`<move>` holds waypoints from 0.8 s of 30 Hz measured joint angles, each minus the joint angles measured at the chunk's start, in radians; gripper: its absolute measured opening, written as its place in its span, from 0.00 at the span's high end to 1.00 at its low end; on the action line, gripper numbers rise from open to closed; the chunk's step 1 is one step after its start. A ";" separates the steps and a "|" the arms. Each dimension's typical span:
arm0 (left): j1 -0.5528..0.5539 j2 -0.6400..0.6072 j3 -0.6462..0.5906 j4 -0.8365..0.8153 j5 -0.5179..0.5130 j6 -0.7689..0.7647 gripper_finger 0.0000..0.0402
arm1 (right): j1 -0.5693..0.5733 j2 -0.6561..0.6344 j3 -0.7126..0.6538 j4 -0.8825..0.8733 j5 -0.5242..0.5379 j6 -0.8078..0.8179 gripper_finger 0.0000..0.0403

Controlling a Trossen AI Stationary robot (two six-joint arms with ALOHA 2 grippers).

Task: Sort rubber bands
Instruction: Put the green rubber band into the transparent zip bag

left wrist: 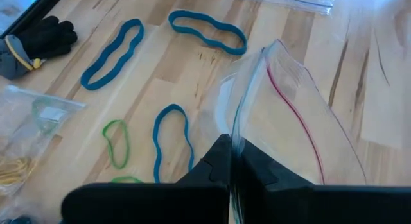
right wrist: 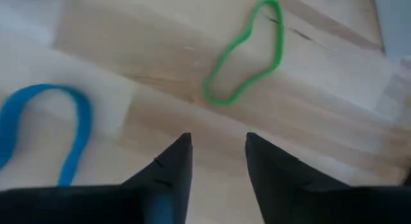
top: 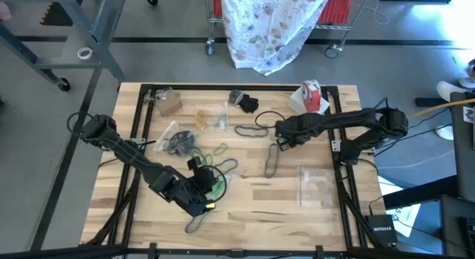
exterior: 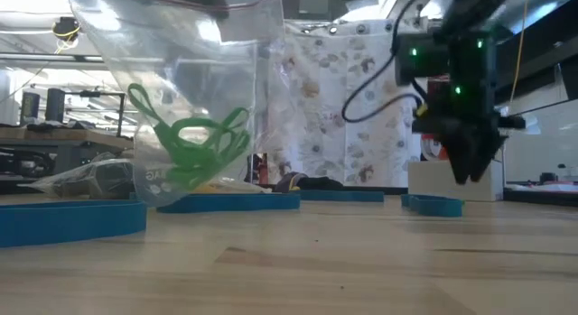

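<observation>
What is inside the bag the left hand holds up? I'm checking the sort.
Green bands bunch up in the bag, pinched at its rim by the left hand. No other colour shows; its bottom sits behind a blue band, so I can't see there.

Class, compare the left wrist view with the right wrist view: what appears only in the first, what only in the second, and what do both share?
Only the left wrist view shows the left gripper shut on the edge of a clear plastic bag, a black glove and several whole blue rubber bands.

Only the right wrist view shows the right gripper, its fingers apart and holding nothing above bare wood.

Both show the wooden table, a green rubber band and blue bands lying loose on it.
</observation>
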 joint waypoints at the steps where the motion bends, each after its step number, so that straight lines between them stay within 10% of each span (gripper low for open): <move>1: 0.000 0.000 0.000 0.000 0.001 0.003 1.00 | -0.018 0.000 -0.018 0.023 -0.003 -0.007 0.64; 13: 0.000 0.000 0.000 -0.001 0.003 0.041 1.00 | -0.156 0.004 -0.095 0.236 0.010 -0.036 0.45; 24: 0.000 0.000 0.000 -0.001 0.002 0.044 1.00 | -0.184 0.021 -0.169 0.328 0.010 0.020 0.64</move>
